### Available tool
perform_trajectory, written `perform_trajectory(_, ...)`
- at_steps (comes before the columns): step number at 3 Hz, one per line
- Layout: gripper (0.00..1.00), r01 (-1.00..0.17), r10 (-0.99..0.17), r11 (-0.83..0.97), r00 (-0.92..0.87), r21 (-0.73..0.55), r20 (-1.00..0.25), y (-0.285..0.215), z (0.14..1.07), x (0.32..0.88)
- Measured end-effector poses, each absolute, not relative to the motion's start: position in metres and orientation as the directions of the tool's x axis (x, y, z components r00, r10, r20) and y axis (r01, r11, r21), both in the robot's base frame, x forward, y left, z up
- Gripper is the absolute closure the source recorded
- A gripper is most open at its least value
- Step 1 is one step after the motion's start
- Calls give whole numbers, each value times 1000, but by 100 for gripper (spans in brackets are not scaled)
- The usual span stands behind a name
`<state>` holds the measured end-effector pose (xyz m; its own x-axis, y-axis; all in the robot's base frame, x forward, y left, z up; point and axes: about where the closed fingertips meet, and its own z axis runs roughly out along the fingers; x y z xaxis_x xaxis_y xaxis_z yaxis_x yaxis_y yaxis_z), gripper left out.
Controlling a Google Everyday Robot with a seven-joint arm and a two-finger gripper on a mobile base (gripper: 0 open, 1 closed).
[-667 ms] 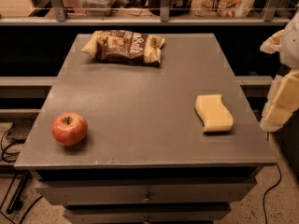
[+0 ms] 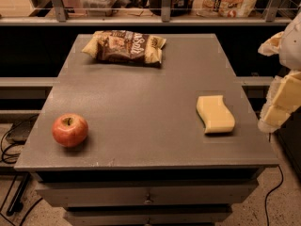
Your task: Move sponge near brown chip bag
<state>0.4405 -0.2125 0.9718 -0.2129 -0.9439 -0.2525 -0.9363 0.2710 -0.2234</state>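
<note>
Camera view: the gripper (image 2: pixel 281 102), blocky and pale yellow, hangs beside the right edge of a matte grey table (image 2: pixel 141 93); whether it is clenched cannot be told. Just to its left lies the soft, wavy-sided sponge (image 2: pixel 215 114). The crinkled brown chip bag (image 2: pixel 124 47) sits well apart, farther left and back. A smooth red apple (image 2: pixel 69 130) rests far left.

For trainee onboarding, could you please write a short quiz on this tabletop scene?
1. True or false: the pale yellow, wavy-sided sponge touches the crinkled dark brown chip bag.
2. Where is the gripper? A) over the bag; B) beyond the grey table's right edge, beside the sponge; C) over the table's middle.
3. What lies at the table's front left?
Key: 1 false; 2 B; 3 the round red apple.
</note>
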Motion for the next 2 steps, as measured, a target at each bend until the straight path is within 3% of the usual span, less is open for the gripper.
perform_trajectory(2, 0, -961, -872, 224, -122, -164, -474, -171, 939, 461)
